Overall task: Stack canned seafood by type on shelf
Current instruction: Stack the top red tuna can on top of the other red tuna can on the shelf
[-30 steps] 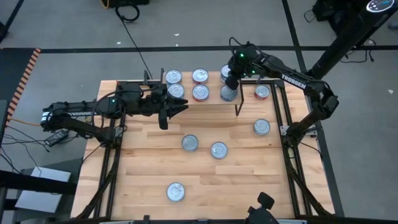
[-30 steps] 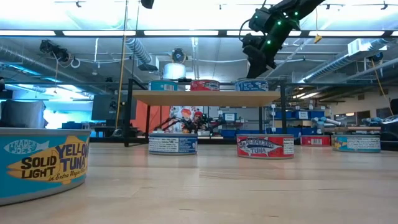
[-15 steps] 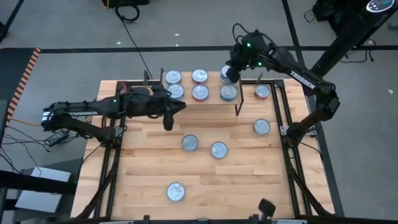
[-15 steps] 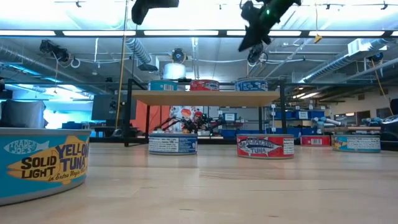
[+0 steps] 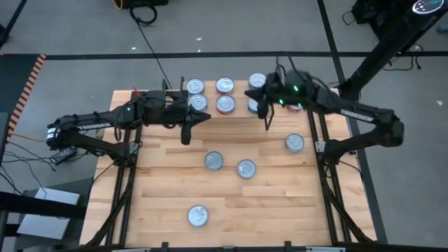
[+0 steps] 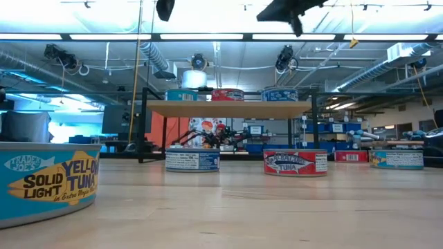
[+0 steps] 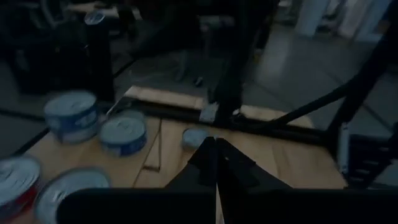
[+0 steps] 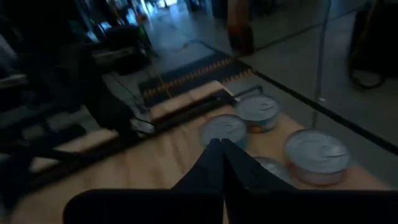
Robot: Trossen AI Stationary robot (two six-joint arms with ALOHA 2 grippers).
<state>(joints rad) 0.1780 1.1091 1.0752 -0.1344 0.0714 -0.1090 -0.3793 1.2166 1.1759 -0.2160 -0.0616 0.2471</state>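
Note:
The shelf point(image 5: 240, 112) stands at the table's far edge, a wooden plank on black legs point(image 6: 228, 108). Several silver-topped cans sit on it point(image 5: 225, 85), showing blue and red labels in the low view point(image 6: 228, 95). More cans rest on the tabletop point(image 5: 213, 160) point(image 5: 246, 169) point(image 5: 295, 143) point(image 5: 197, 215). My left gripper point(image 5: 203, 117) is shut, level, high beside the shelf's left near corner point(image 7: 216, 146). My right gripper point(image 5: 250, 94) is shut, level, high over the shelf's right cans point(image 8: 221, 146). Neither holds anything.
A red-labelled can point(image 5: 295, 105) lies partly under my right arm, right of the shelf. In the low view a yellow-and-blue tuna can point(image 6: 48, 180) stands close at the near left, and blue point(image 6: 192, 160) and red point(image 6: 295, 162) cans stand mid-table. The near middle of the table is bare wood but for one can.
My right gripper has risen from just above the shelf's right-hand cans and tipped from pointing down to lying level, pointing toward the table's left; its arm has swung toward the near side. The cans on the shelf have stayed where they were.

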